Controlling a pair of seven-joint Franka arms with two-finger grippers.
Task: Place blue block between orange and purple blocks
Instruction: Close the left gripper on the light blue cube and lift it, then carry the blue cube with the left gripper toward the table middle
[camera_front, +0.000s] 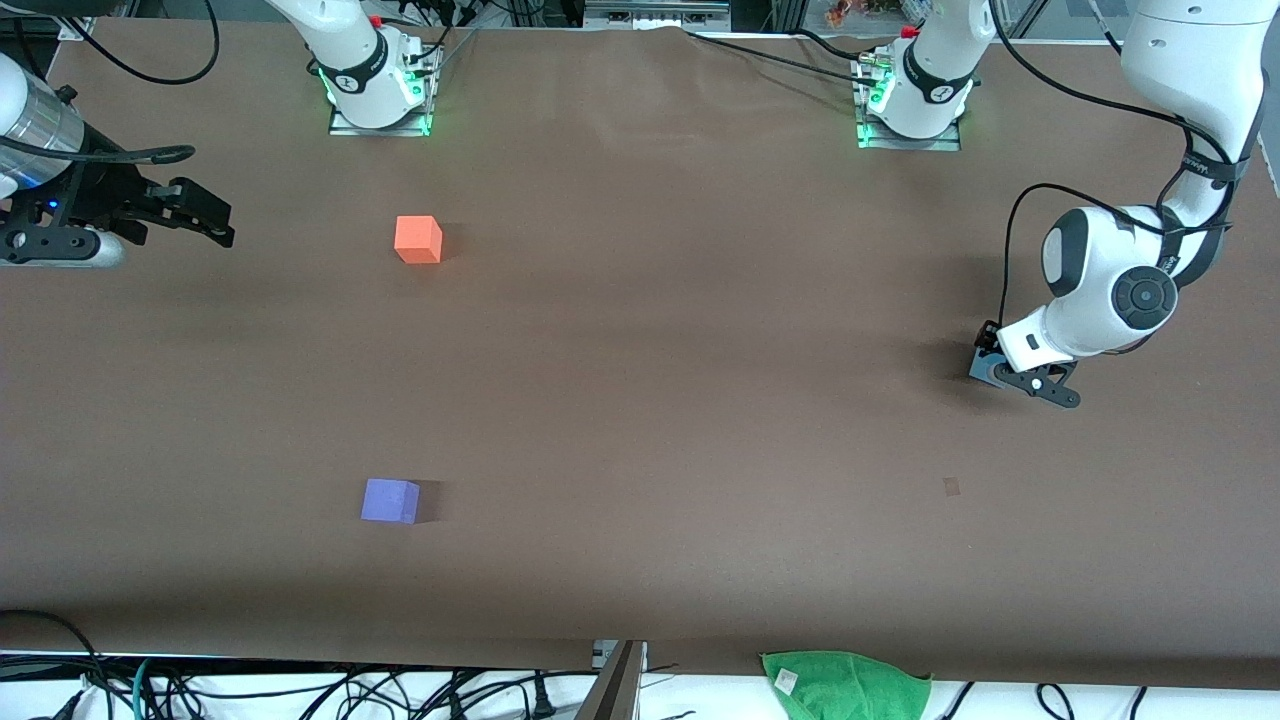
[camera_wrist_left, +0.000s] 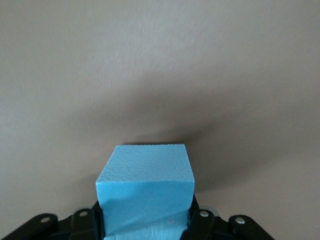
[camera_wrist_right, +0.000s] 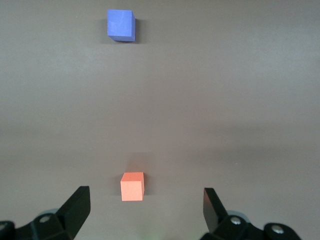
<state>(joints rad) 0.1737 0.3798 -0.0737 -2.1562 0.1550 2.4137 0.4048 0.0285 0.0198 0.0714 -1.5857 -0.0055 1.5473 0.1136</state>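
Front view frames the left gripper (camera_front: 1010, 378) low over the table (camera_front: 680, 330) at the left arm's end. Its jaws are seen in the left wrist view closed on the blue block (camera_wrist_left: 145, 187), which is held against the table or just above it; which cannot be told. The orange block (camera_front: 418, 240) and the purple block (camera_front: 390, 500) are set well apart toward the right arm's end, the purple one nearer the front camera. The right gripper (camera_front: 185, 215) waits at that end, jaws spread wide
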